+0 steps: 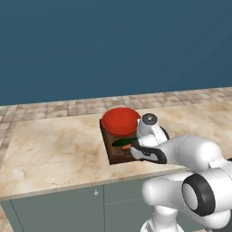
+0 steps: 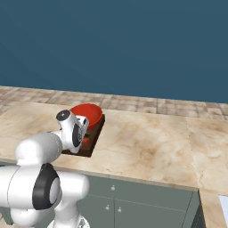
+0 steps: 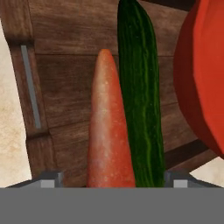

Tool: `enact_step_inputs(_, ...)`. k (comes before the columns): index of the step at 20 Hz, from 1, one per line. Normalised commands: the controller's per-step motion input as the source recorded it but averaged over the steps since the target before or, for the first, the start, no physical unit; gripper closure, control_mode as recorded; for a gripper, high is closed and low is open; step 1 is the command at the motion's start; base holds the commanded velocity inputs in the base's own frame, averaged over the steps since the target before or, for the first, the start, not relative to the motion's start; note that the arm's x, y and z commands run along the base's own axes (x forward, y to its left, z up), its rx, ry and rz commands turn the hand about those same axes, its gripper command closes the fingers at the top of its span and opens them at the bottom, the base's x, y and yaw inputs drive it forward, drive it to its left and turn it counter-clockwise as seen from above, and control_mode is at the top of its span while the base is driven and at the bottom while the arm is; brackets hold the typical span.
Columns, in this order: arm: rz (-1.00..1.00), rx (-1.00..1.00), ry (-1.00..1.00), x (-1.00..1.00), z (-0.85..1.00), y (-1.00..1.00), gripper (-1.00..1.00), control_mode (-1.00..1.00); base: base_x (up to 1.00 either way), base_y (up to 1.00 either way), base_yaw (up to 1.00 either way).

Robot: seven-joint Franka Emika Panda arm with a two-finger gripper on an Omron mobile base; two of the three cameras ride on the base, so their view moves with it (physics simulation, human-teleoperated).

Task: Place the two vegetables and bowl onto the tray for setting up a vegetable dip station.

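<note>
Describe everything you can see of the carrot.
The carrot is a small, tapered, orange-red root with a faintly speckled matte skin, its narrow rounded tip pointing away from the hand camera. It lies flat on the brown wooden tray, lengthwise alongside the dark green cucumber, the two apparently touching along their sides. The gripper sits just above its thick end with a fingertip on either side; whether they touch it cannot be told.
</note>
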Motion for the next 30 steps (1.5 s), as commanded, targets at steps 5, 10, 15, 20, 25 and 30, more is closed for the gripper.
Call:
enact_step_inputs(5, -0.01, 0.0, 0.0, -0.01, 0.0, 0.0, -1.0, -1.0, 0.0, 0.0, 0.0)
enact_step_inputs(10, -0.1, 0.0, 0.05, -0.28, 0.11, -0.01, -1.0, -1.0, 0.0, 0.0, 0.0)
enact_step_inputs(15, -0.08, 0.0, 0.0, -0.53, 0.39, -0.01, -1.0, -1.0, 0.0, 0.0, 0.0)
enact_step_inputs(20, -0.1, 0.0, -0.03, -0.57, 0.51, -0.05, -1.0, -1.0, 0.0, 0.0, 0.0)
enact_step_inputs(25, -0.21, 0.02, -0.03, -0.38, 0.53, -0.22, -1.0, -1.0, 0.0, 0.0, 0.0)
enact_step_inputs(30, -0.3, 0.2, -0.09, -0.03, 0.51, -0.14, -1.0, -1.0, 0.0, 0.0, 0.0)
